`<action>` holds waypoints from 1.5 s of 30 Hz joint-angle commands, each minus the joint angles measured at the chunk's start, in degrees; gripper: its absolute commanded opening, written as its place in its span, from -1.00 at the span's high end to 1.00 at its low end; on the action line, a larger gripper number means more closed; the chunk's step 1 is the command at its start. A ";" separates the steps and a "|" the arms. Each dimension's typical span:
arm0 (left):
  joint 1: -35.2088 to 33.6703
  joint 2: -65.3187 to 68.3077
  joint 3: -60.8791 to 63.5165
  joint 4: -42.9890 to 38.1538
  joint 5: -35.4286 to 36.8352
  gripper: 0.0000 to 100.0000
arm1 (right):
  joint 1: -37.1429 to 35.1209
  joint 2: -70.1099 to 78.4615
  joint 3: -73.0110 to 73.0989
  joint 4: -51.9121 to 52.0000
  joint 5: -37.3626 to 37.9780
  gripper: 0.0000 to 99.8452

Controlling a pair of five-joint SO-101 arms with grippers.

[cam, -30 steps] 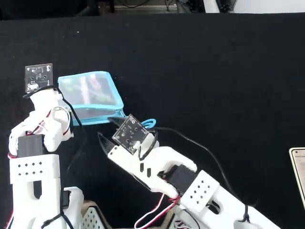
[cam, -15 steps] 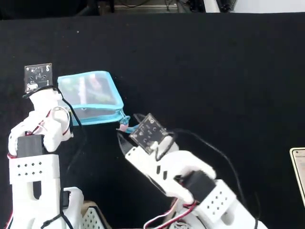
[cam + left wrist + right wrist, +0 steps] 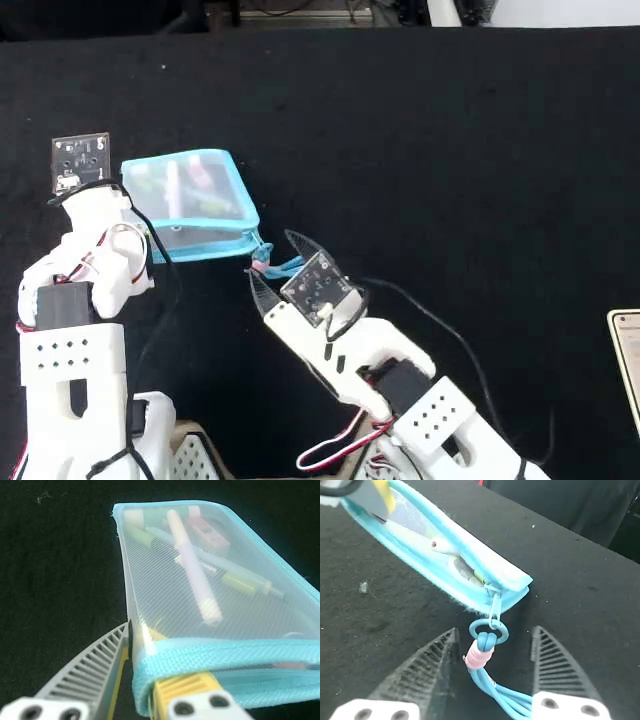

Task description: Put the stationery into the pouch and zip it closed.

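**Blue pull cord (image 3: 479,656) may slip the open jaws**

Right gripper (image 3: 495,631) stands wide open astride the pull cord, touching nothing. If it closes on the limp cord rather than the ring (image 3: 489,630), the tug may only stretch slack. Beyond, the pouch (image 3: 445,550) hangs above the table (image 3: 450,150) with the stationery (image 3: 192,575) inside. The left gripper (image 3: 136,650) pinches its far corner, and a hard pull could drag it free.

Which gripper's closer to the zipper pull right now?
Right. The right gripper is open with the pull between its fingers; the left gripper clamps the pouch at its opposite end.
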 commanded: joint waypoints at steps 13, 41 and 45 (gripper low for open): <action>-0.48 -0.62 -0.92 -0.62 0.26 0.94 | 0.88 26.07 -9.71 -10.73 -0.70 0.45; -0.48 -0.62 -0.84 -0.62 0.26 0.94 | 0.97 28.00 -8.48 -16.97 -5.36 0.91; -0.48 -0.62 -0.75 -0.62 0.26 0.94 | 0.97 27.91 -8.84 -16.00 -5.36 0.91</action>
